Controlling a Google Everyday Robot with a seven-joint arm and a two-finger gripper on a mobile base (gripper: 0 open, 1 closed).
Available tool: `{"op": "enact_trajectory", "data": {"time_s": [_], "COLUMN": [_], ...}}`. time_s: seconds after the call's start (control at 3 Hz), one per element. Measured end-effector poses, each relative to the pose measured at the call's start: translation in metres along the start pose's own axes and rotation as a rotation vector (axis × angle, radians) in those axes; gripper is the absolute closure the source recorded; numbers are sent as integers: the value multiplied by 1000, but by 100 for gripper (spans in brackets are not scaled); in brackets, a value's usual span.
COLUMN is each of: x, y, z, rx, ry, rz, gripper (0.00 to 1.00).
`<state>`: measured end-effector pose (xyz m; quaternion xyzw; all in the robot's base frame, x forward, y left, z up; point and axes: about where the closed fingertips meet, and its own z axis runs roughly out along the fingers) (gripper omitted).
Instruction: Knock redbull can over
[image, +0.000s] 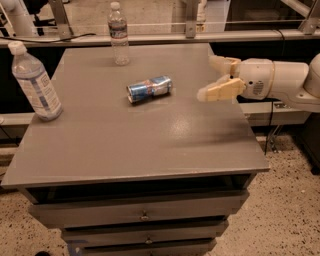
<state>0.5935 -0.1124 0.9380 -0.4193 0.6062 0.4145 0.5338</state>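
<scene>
The redbull can (149, 88) lies on its side on the grey tabletop (150, 145), a little behind the middle, silver top toward the left. My gripper (209, 77) hovers at the table's right side, well right of the can and apart from it. Its two cream fingers (220, 91) are spread open and hold nothing.
A clear water bottle with a white cap (35, 82) stands at the left edge. A second water bottle (118, 34) stands at the back edge. Drawers (145, 216) sit under the tabletop. A rail and desk run behind the table.
</scene>
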Motion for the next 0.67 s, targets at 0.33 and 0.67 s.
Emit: {"op": "enact_trajectory", "data": {"time_s": [0.33,0.67], "x": [7,6], "y": [-8,-8], "z": [-25,-26], "rx": [14,12], "ry": [39,41], "rz": [-49,-53], "gripper": [0,0]}}
